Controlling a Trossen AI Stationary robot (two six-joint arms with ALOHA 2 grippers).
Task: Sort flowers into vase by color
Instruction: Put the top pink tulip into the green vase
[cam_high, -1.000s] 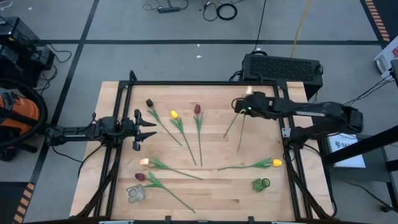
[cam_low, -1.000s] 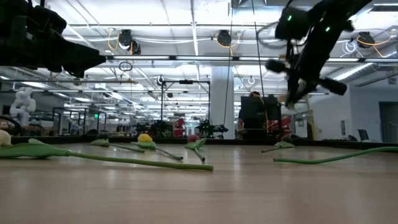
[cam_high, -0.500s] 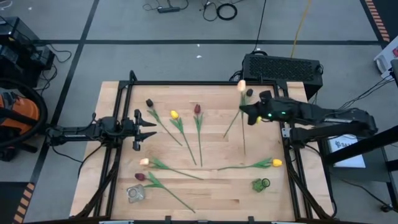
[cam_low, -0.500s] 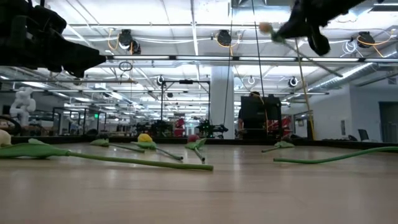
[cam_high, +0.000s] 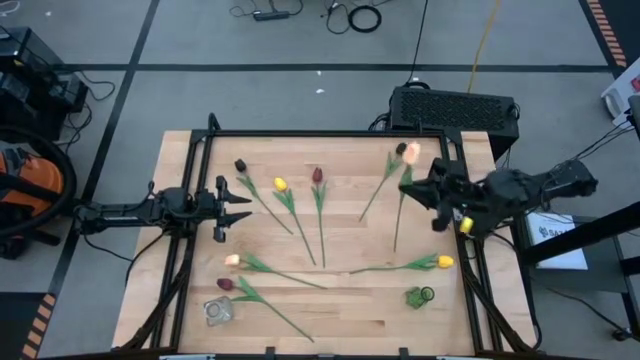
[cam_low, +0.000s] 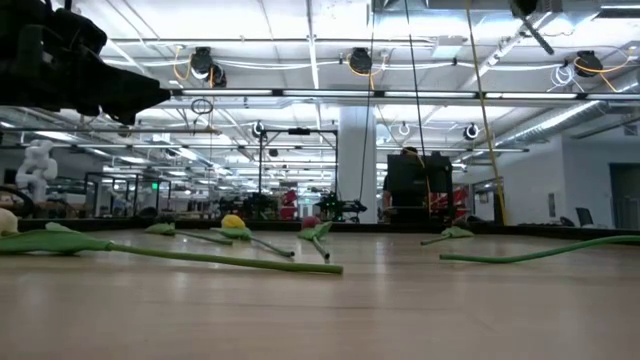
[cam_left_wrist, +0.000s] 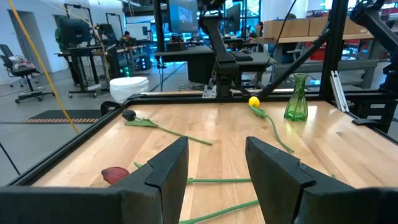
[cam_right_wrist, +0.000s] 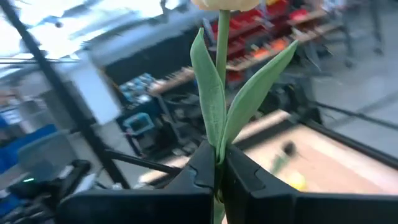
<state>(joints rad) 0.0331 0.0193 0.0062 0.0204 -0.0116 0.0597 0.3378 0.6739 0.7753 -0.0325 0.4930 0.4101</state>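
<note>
The right end effector (cam_right_wrist: 216, 177), clamped tight on a peach tulip's (cam_high: 411, 152) stem, holds it upright above the counter's (cam_high: 340, 300) right edge, having raised it since a second ago, so carrying it to the green vase (cam_high: 419, 296) seems next, while the half-open, empty left end effector (cam_high: 240, 209) waits at the left.

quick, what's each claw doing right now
Left claw: open, empty, at the table's left edge.
Right claw: shut on the stem of a pale peach tulip, lifted above the table's right side.
</note>
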